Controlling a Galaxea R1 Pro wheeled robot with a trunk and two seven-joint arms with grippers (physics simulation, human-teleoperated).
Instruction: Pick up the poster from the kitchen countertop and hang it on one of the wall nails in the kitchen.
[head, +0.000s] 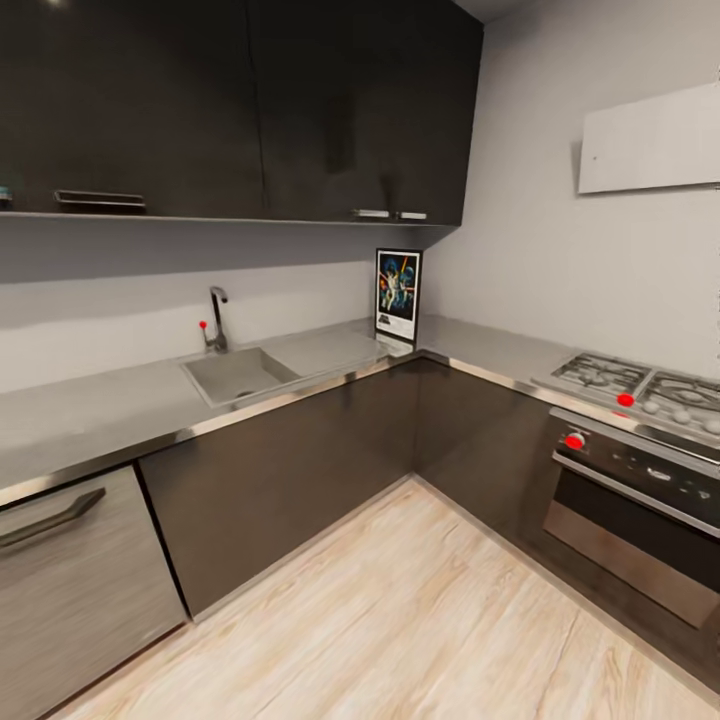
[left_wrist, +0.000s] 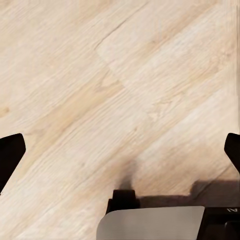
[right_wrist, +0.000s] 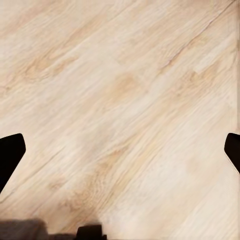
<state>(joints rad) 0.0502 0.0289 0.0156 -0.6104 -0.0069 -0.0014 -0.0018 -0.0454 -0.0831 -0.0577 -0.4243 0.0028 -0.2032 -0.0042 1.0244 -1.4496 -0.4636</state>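
Poster (head: 398, 295) stands upright in the bench (head: 120, 405) corner, leaning against the wall, beyond the sink (head: 238, 374). Left pincer (left_wrist: 120, 150) and right pincer (right_wrist: 120, 150) both spread wide, nothing between them, over the wood floor (head: 400, 620).

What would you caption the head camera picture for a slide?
Star Wars poster standing upright in the corner of the grey L-shaped countertop, past the sink.

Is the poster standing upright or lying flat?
Upright: the poster stands on the countertop in the corner, its face vertical against the wall.
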